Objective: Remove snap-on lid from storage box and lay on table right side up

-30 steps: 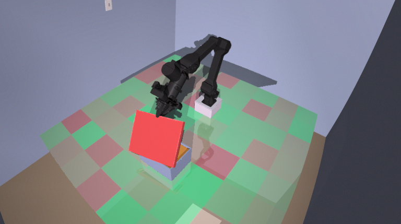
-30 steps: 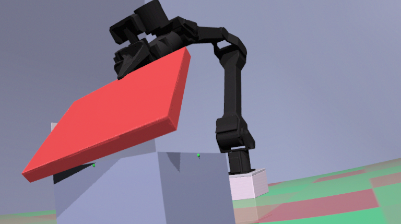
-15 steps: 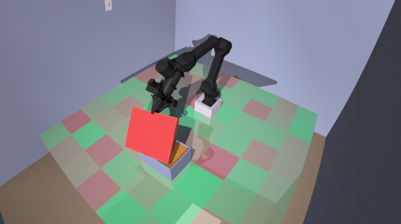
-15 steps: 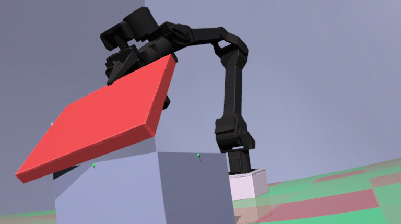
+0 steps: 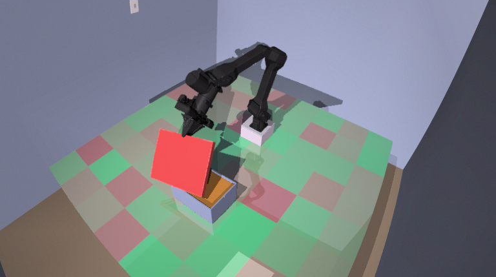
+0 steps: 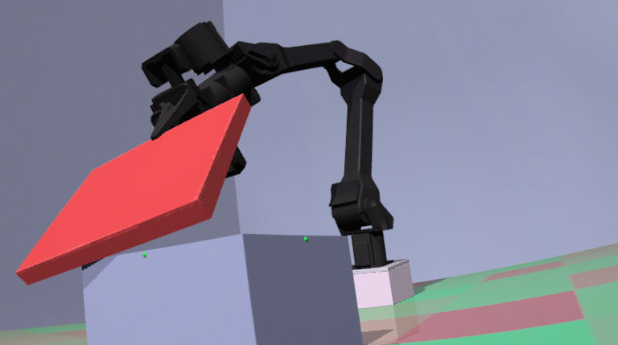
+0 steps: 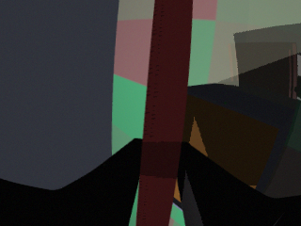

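Note:
My gripper (image 5: 185, 135) (image 6: 154, 137) (image 7: 160, 149) is shut on the edge of the red lid (image 5: 181, 162) (image 6: 146, 186) (image 7: 170, 66). The lid is off the storage box and tilted steeply, its edge nearest the gripper highest and its outer face towards the top and exterior views. The blue-grey storage box (image 5: 194, 204) (image 6: 168, 295) (image 7: 235, 137) stands open on the table, its orange-brown inside (image 5: 219, 186) partly showing. In the top view the lid hides the box's back left part. In the exterior view the lid hangs above and left of the box. The far fingertip is hidden behind the lid.
The table (image 5: 270, 197) has a green, pink and beige checked top. The arm's white base block (image 5: 256, 135) (image 6: 373, 289) stands behind the box. Grey-blue walls (image 5: 310, 21) rise behind the table, and one has a white switch plate (image 5: 134, 6).

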### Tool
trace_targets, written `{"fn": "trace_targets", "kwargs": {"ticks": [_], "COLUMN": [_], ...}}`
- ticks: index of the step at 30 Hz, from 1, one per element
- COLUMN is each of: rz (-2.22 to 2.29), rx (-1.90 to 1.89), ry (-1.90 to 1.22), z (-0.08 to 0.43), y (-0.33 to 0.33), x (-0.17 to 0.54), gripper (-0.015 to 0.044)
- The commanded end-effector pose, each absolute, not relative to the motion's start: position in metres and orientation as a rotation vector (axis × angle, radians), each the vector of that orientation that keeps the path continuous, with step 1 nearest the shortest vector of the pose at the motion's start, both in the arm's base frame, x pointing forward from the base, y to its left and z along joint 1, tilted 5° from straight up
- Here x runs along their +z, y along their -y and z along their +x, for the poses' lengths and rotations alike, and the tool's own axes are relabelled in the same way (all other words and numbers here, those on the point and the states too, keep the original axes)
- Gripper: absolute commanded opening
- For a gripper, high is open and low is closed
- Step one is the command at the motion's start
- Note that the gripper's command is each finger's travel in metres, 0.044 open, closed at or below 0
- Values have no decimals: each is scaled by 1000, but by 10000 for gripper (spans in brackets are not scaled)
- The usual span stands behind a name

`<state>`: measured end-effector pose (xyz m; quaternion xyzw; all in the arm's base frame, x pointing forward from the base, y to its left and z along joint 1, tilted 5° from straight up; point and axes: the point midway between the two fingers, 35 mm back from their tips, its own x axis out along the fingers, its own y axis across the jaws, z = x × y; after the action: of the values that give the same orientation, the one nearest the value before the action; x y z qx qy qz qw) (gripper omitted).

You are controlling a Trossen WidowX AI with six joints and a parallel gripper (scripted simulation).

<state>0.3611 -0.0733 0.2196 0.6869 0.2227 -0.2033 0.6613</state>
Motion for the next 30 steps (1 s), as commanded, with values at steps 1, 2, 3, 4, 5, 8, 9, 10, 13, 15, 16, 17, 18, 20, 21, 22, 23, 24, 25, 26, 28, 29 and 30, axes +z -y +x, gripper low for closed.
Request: {"fn": "trace_targets", "kwargs": {"ticks": [1,2,3,4,5,8,9,10,13,15,16,17,18,20,21,22,23,24,25,26,28,29,30], "rz": [1550,1550,1550,1549,1549,1549,1549,1548,1548,1547,1547,1547,1547,1546,1546,1546,1546,1546,1546,1545,1545,1545,1545], "rx": [-452,-452,-452,-453,-453,-453,-453,-453,-453,-453,-453,-453,-454,-454,-454,-454,-454,-454,-454,-454,-454,-454,-454], "ry": [-497,-497,-497,-497,-497,-497,-497,-497,-497,-497,-497,-497,-497,-497,-497,-496,-496,-496,-496,-496,-496,-496,-496], "z": [361,361,361,361,361,360,360,360,359,359,359,359,358,358,358,358,358,357,357,357,357,357,357], "y": [82,84,86,88,90,96,98,100,106,110,112,114,116,120,122,124,126,128,130,132,136,138,140], "x": [222,222,222,222,222,222,222,222,221,221,221,221,221,221,221,220,220,220,220,220,220,220,220], "gripper": [0,0,0,0,0,0,0,0,0,0,0,0,0,0,0,0,0,0,0,0,0,0,0]}}
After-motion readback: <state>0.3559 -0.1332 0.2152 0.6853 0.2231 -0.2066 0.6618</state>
